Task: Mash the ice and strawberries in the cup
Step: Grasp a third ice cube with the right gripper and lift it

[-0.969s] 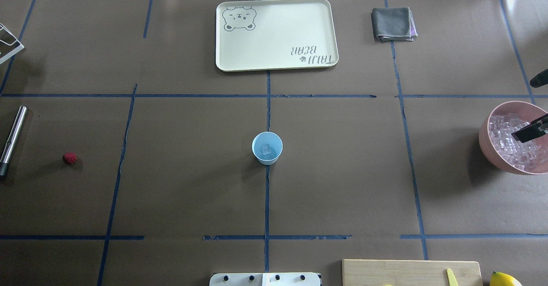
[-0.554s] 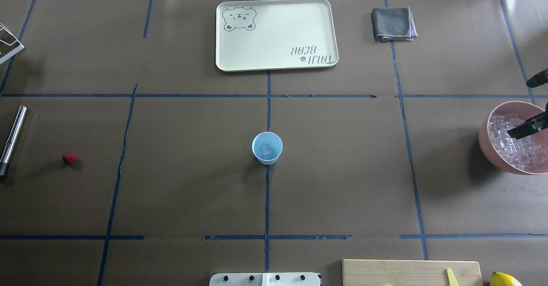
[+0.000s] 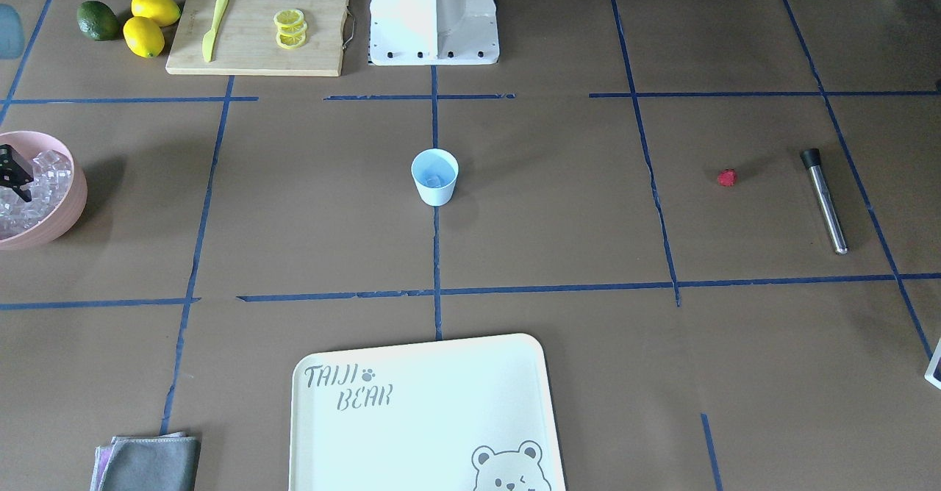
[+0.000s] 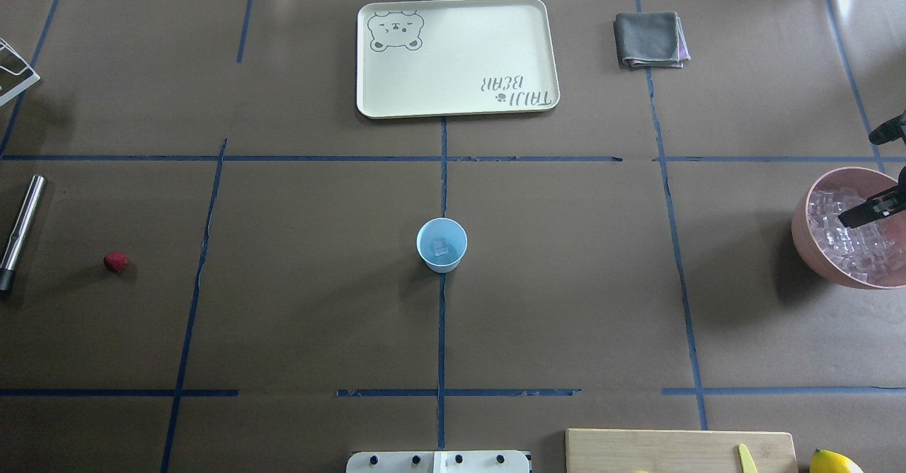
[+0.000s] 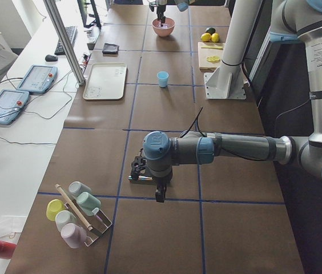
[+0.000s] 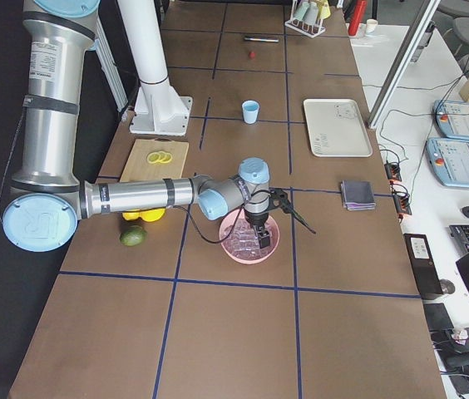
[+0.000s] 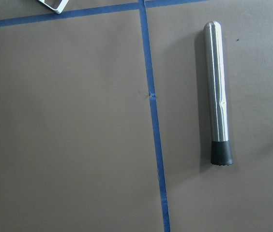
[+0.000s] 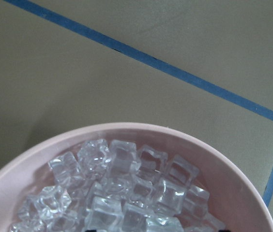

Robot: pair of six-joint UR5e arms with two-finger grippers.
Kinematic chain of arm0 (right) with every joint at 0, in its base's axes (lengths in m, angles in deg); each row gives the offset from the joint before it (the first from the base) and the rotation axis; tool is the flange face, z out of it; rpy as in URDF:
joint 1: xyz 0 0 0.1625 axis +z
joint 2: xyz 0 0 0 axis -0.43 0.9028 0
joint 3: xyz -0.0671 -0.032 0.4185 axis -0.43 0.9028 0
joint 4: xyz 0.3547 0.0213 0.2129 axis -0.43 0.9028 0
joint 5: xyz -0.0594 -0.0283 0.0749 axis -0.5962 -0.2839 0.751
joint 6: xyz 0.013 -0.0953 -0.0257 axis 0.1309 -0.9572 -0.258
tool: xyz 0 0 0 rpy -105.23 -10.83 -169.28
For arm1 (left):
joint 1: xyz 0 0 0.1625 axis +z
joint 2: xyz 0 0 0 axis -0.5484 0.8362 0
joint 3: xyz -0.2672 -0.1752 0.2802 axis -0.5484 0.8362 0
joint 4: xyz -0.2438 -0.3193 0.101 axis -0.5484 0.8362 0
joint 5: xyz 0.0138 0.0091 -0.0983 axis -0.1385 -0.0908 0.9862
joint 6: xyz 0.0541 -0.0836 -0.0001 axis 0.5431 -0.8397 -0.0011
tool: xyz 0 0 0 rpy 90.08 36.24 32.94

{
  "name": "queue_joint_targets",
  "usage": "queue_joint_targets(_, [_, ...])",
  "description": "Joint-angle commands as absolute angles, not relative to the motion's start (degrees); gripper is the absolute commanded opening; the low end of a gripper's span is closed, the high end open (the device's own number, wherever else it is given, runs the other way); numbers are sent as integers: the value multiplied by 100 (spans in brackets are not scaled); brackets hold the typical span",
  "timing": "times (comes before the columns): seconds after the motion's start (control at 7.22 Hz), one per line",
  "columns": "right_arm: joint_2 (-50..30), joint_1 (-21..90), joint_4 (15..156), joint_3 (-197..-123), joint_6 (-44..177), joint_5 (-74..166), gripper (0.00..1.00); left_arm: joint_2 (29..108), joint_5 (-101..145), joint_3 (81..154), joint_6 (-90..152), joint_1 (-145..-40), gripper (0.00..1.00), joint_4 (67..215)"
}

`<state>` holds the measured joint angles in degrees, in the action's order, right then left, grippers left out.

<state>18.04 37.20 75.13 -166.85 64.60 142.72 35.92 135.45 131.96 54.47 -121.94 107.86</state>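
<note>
Brown-papered table (image 4: 566, 282), taped in blue squares. At 3 o'clock, one pink bowl (image 4: 803, 239), cut by the frame edge, heaped with ice (image 8: 127, 188) past counting; right gripper (image 4: 857, 180) over it, jaws spread wide. Left gripper (image 5: 141, 171) toward 9 o'clock, jaws impossible to judge. One cup (image 4: 442, 266) dead centre, one blurred cube (image 4: 441, 248) inside. One strawberry (image 4: 115, 261) at 9 o'clock
</note>
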Motion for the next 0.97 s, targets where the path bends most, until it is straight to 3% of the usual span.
queue_joint_targets(0.0, [1833,3729,7515,-16677,6454,14288,68,3592,13545,13196,5456,-12194,100,10795])
queue_joint_targets(0.28, [1851,3729,7533,-16694,6453,14323,27,3592,13545,13196,5447,-12194,100,10795])
queue_joint_targets(0.42, [1851,3729,7568,-16703,6453,14323,12,3592,13545,13196,5447,-12194,100,10795])
queue_joint_targets(0.55, [1851,3737,7568,-16721,6453,14332,5,3592,13545,13196,5447,-12194,100,10804])
queue_joint_targets(0.83, [1851,3877,7690,-16982,6462,14567,3,3592,13545,13196,5447,-12194,100,10813])
